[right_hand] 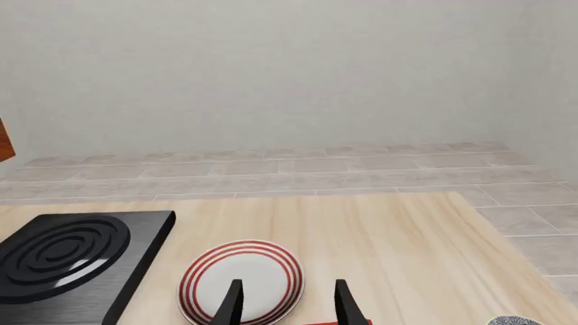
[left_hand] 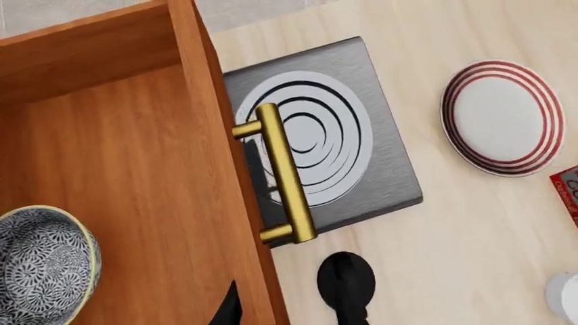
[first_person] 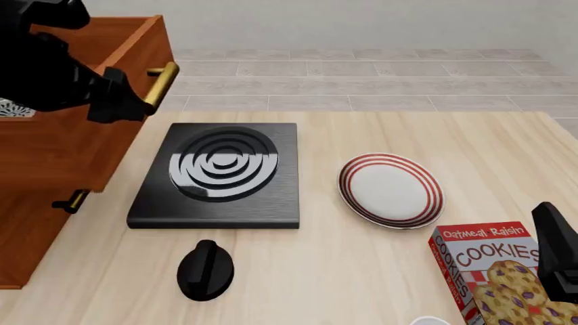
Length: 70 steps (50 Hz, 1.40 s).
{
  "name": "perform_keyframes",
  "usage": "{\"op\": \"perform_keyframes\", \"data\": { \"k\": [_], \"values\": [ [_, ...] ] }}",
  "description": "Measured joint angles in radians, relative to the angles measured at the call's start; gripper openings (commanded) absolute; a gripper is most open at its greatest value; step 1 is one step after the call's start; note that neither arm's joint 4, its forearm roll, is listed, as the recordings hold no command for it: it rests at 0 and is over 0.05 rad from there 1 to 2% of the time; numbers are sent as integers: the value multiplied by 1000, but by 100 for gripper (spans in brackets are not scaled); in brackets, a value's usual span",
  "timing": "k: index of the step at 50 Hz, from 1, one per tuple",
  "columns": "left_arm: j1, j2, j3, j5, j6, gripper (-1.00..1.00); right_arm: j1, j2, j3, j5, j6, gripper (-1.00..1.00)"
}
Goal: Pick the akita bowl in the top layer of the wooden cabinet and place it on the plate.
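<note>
Sitting in the pulled-out reddish-brown top drawer (left_hand: pixel 135 176) w/ brass bar handle (left_hand: pixel 284 172), the small blue-black speckled white bowl (left_hand: pixel 40 267) isn't gripped yet. Left gripper (first_person: pixel 113 95) hovers over the drawer, jaw state can't tell; should go up next, clear of the drawer front. Right gripper (right_hand: pixel 284 301) is open & empty near the red-ringed white plate (first_person: pixel 391 190).
</note>
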Motion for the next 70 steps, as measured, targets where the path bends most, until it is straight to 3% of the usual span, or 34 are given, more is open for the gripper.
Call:
{"op": "perform_keyframes", "data": {
  "k": [20, 42, 70],
  "values": [
    [-47, 18, -55, 10, -62, 100, -1, -1, 1, -3, 0, 100],
    [-93, 37, -223, 53, -100, 100, -2, -1, 1, -4, 0, 100],
    [-27, 93, -408, 161, -26, 100, -1, -1, 1, -4, 0, 100]
  ]
}}
